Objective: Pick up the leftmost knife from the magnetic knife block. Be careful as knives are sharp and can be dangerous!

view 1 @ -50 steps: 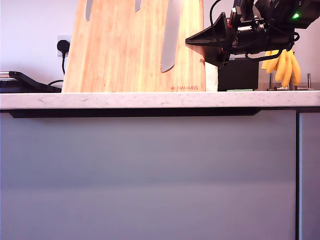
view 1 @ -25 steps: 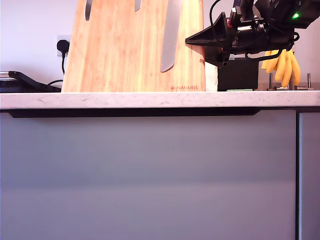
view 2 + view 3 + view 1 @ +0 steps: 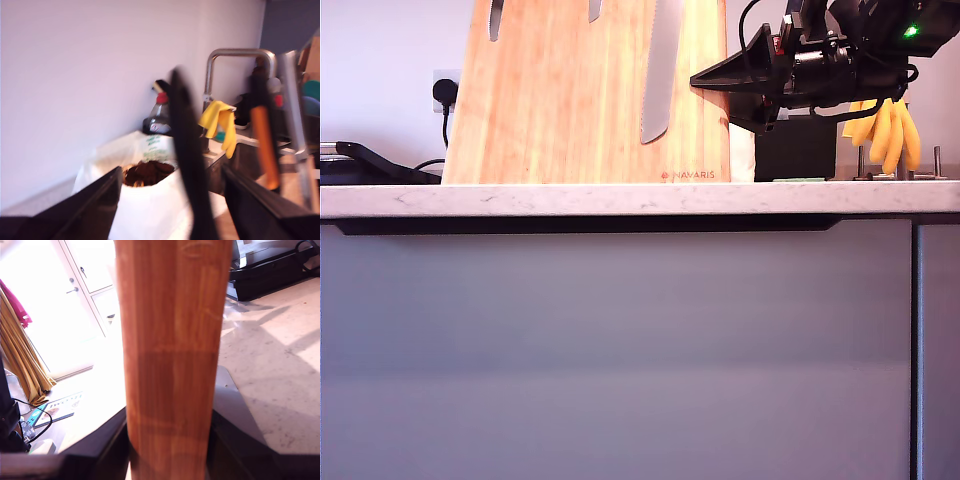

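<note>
The magnetic knife block [image 3: 570, 110] stands on the counter, a tall bamboo slab. The leftmost knife [image 3: 496, 18] shows only its narrow blade tip, at the top edge toward the exterior view's left. Further right hang a short blade tip [image 3: 595, 10] and a long serrated blade [image 3: 660, 70]. My second gripper [image 3: 705, 78] straddles the block's edge on the exterior view's right. In the second wrist view the block [image 3: 172, 340] fills my second gripper [image 3: 170, 410], its fingers against both faces. My first gripper [image 3: 171, 172] is open around a blurred black handle [image 3: 187, 165]; which knife it belongs to is unclear.
Bananas [image 3: 885, 130] hang behind the arm, beside a black box [image 3: 798, 148]. A plug [image 3: 446, 92] and a black appliance [image 3: 370, 165] sit at the exterior view's left. The first wrist view shows a tap [image 3: 235, 55], a yellow glove [image 3: 220, 122] and a white bag [image 3: 145, 200].
</note>
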Robot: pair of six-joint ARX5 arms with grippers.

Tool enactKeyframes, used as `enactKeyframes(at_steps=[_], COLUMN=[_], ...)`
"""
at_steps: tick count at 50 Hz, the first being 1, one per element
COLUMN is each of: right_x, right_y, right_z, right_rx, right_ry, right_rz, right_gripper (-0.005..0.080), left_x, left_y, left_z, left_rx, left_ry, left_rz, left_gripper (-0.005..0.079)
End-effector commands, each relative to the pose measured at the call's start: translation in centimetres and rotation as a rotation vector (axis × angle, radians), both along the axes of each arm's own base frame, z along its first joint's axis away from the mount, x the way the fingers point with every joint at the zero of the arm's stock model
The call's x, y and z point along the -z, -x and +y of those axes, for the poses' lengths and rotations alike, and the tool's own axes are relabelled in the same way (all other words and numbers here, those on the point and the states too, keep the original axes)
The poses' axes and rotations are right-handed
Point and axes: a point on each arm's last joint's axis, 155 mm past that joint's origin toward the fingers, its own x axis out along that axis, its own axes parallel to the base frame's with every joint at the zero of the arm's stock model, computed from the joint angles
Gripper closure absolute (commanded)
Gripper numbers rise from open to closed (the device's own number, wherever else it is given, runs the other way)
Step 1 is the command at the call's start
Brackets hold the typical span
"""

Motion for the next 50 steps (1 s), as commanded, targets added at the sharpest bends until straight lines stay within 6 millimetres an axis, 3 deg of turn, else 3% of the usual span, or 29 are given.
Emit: enactKeyframes(at_steps=[1, 9, 20, 40, 50], right_x=[0.0, 0.0, 0.0, 0.0, 0.0], right_y=[0.2, 0.2, 0.2, 0.3, 0.3], right_z=[0.8, 0.8, 0.8, 1.1, 1.1], right_rx=[-0.018, -0.018, -0.018, -0.024, -0.024], right_ry=[0.002, 0.002, 0.003, 0.003, 0.003], right_rz=[-0.038, -0.036, -0.032, -0.030, -0.030], right_gripper=[0.0762, 0.0762, 0.0762, 0.0762, 0.0762], left_x=[0.6, 1.8, 1.7, 3.0, 4.3], left_y=[-0.9, -1.2, -0.6, -0.8, -1.5], left_z=[0.1, -0.8, -1.5, -2.4, -2.6], left_rx=[0.005, 0.057, 0.097, 0.139, 0.157], left_ry=[0.006, 0.015, 0.017, 0.042, 0.053], left_rz=[0.010, 0.038, 0.036, 0.111, 0.148], left_gripper=[0.0172, 0.0172, 0.0177, 0.0301, 0.0302])
